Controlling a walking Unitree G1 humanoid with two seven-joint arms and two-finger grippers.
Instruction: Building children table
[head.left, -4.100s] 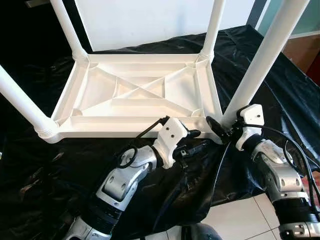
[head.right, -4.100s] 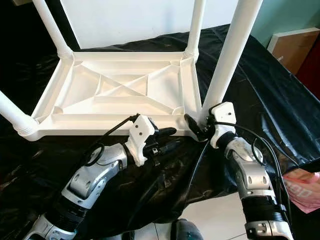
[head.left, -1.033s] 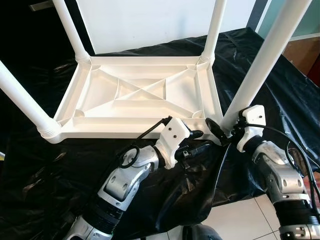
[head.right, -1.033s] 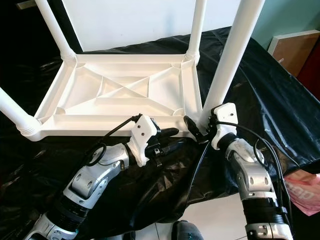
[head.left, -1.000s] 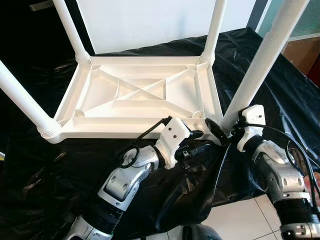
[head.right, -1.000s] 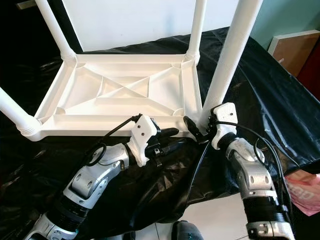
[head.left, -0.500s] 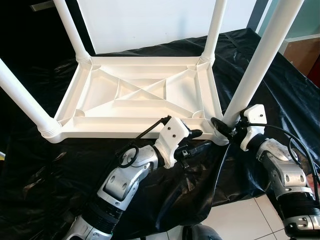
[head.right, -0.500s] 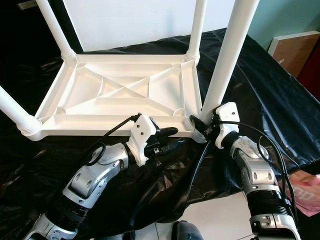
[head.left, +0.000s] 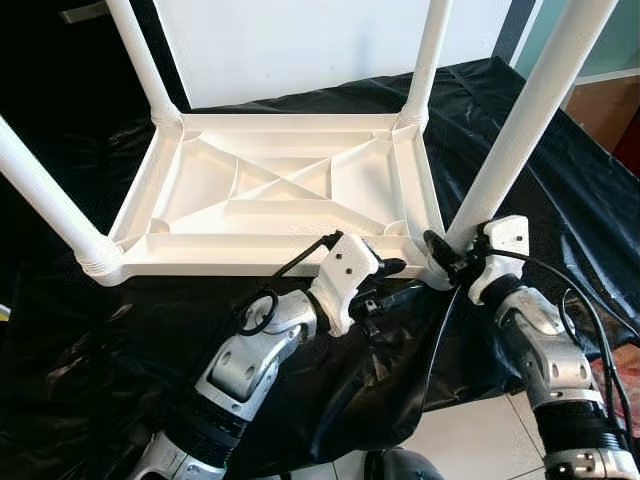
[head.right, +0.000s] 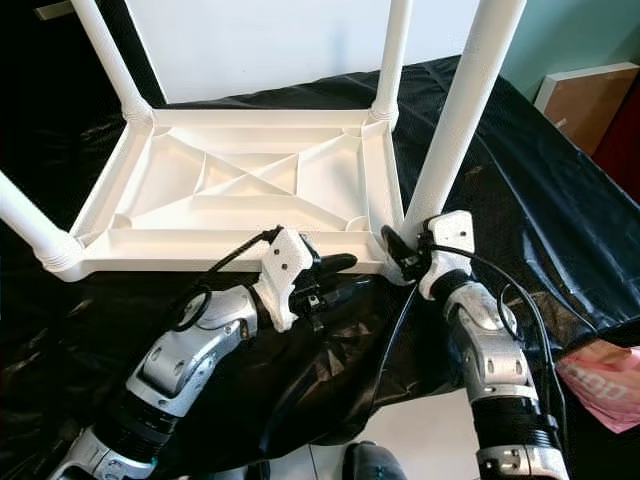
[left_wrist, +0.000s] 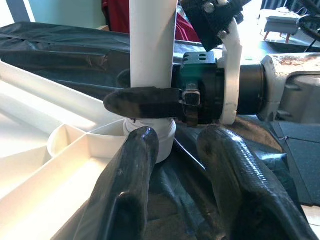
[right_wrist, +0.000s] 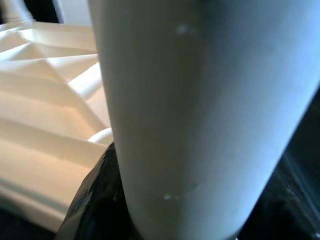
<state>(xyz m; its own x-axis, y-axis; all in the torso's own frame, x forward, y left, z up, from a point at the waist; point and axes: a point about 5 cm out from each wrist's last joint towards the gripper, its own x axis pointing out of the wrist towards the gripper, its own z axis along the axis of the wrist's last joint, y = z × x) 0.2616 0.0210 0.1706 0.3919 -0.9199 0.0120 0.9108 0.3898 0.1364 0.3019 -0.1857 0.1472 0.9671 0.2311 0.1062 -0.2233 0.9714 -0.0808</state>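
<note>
A white plastic children's table (head.left: 250, 268) lies upside down on a black sheet, with its legs pointing up. The near right leg (head.left: 520, 130) stands in its corner socket. My right gripper (head.left: 440, 262) is shut around the base of that leg, and one black finger (left_wrist: 142, 101) crosses the leg (left_wrist: 152, 45) just above the socket. The right wrist view has the leg (right_wrist: 200, 100) pressed close to the lens. My left gripper (head.left: 395, 280) hovers open by the table's near rim, its fingers (left_wrist: 135, 165) pointing at the same corner and holding nothing.
The black plastic sheet (head.left: 90, 340) covers the whole work surface and hangs over the near edge onto white floor tiles (head.left: 470, 440). A brown box (head.right: 590, 95) and a pink packet (head.right: 600, 385) sit to the right. The near left leg (head.left: 40, 195) leans outward.
My right forearm has shifted slightly while its gripper stays clamped on the leg's base. The left gripper has kept its place by the rim.
</note>
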